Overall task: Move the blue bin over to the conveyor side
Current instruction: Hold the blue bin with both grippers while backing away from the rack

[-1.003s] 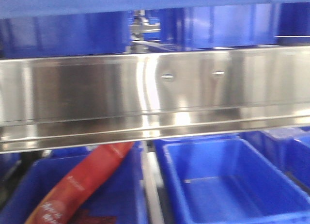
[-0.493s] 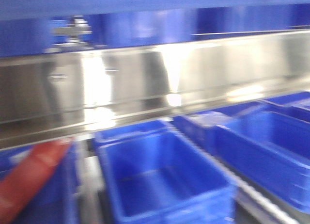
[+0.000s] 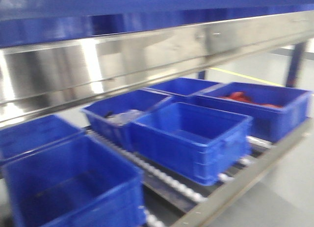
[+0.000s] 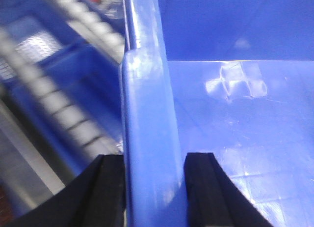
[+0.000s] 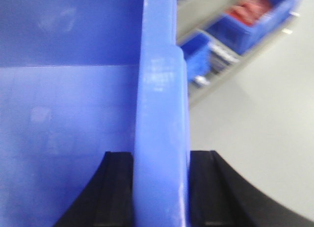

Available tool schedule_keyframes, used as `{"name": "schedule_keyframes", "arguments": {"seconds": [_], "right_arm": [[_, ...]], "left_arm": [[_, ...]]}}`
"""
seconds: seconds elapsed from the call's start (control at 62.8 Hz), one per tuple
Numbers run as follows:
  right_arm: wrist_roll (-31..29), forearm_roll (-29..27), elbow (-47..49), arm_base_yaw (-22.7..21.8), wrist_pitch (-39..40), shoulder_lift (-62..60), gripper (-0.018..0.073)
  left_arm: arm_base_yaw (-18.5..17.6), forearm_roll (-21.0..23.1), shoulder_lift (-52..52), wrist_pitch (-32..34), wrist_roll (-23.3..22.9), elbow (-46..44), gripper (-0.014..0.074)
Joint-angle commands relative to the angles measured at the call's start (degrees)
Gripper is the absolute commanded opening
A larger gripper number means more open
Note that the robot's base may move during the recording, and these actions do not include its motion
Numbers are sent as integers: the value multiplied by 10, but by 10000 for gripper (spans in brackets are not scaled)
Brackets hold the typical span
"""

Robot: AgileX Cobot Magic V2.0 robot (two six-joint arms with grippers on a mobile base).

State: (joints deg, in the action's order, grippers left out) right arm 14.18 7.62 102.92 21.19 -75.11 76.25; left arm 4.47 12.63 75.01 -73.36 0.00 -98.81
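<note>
Blue dominates both wrist views, where the large, glossy, rectangular plastic blue bin (image 4: pixel 255 114) is held by its thick rolled rim on two opposite sides. The left gripper (image 4: pixel 154 158) is clamped on one wall, with one black finger (image 4: pixel 110 187) pressed against the outside face and the other against the inside. The right gripper (image 5: pixel 161 153) pinches the opposite wall in the same way, and its black pads (image 5: pixel 206 187) touch the rim on either side. The bin's smooth floor (image 5: pixel 64 114) shows no contents in either view. Beyond the rim on the left arm's side run blurred rows of small white rollers (image 4: pixel 64 109) and more blue plastic. On the right arm's side lie pale grey floor (image 5: pixel 255 124) and a ridged blue crate holding red items (image 5: pixel 250 15). The front view shows a shiny stainless-steel rack beam (image 3: pixel 147 55) crossing above a roller shelf (image 3: pixel 171 180). Several ridged blue crates (image 3: pixel 196 138) stand on the shelf, one of them with red contents (image 3: pixel 255 104). A blurred blue band (image 3: pixel 147 1) fills the top edge of that view, too close to the lens to identify.
</note>
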Motion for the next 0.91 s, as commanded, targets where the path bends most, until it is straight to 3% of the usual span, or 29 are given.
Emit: {"name": "schedule_keyframes", "arguments": {"seconds": [0.0,0.891], "right_arm": [[-3,11,9,0,52,-15,-79],[-3,11,9,0,52,-15,-79]], "left_arm": [[-3,21,-14,42,8,-8,-20],[-3,21,-14,42,8,-8,-20]]}}
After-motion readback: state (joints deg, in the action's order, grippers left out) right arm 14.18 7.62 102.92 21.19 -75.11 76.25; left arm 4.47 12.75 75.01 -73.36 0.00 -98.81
